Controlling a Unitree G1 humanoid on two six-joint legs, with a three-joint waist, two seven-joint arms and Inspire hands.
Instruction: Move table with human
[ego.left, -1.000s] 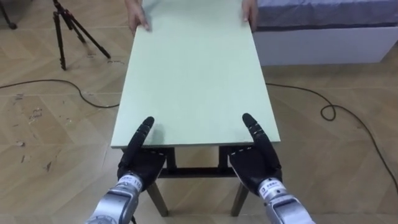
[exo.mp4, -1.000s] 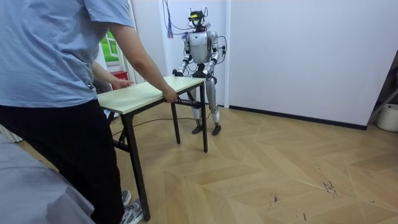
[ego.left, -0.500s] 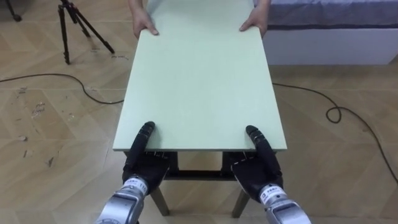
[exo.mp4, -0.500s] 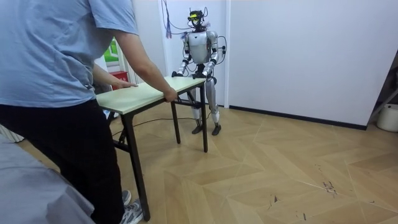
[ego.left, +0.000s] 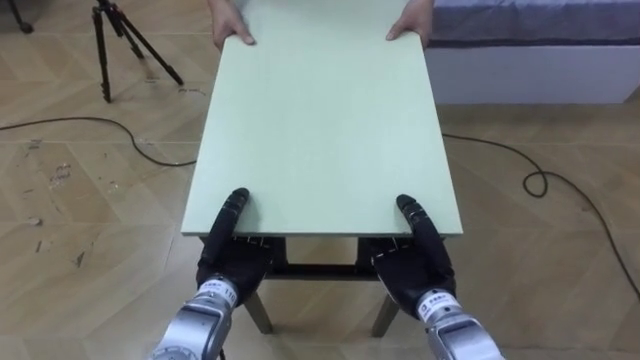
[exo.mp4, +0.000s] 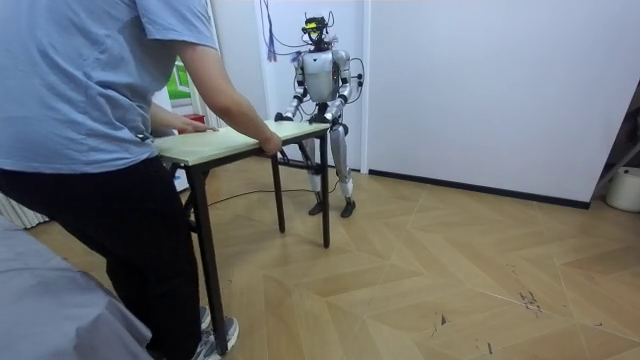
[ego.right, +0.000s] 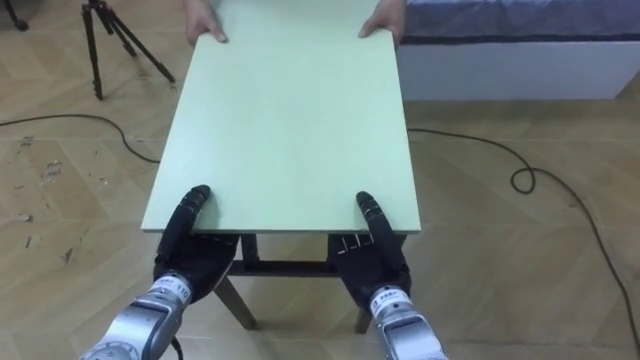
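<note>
Since the table (ego.left: 320, 130) looks stiff and fairly light imo, the edges are where to hold it: person's hands (ego.left: 232, 30) on the 2 long ones, robot's left hand (ego.left: 228, 255) and right hand (ego.left: 412, 262) at the near short one, thumbs on top, the rest tucked under so can't tell the grip. Far right the bed (ego.left: 530, 60) crowds in, far left the tripod (ego.left: 125, 40); elsewhere the floor (ego.left: 560, 280) looks open.

1. The left and right eye views look steeply down from the robot's head. They are close over the near end of the table (ego.left: 320, 130) and face along it.
2. Set side by side, the two show nearly the same scene.
3. The room view stands just behind the person (exo.mp4: 90, 120) at the far end and faces the distant robot.
4. All three views share the table top.
</note>
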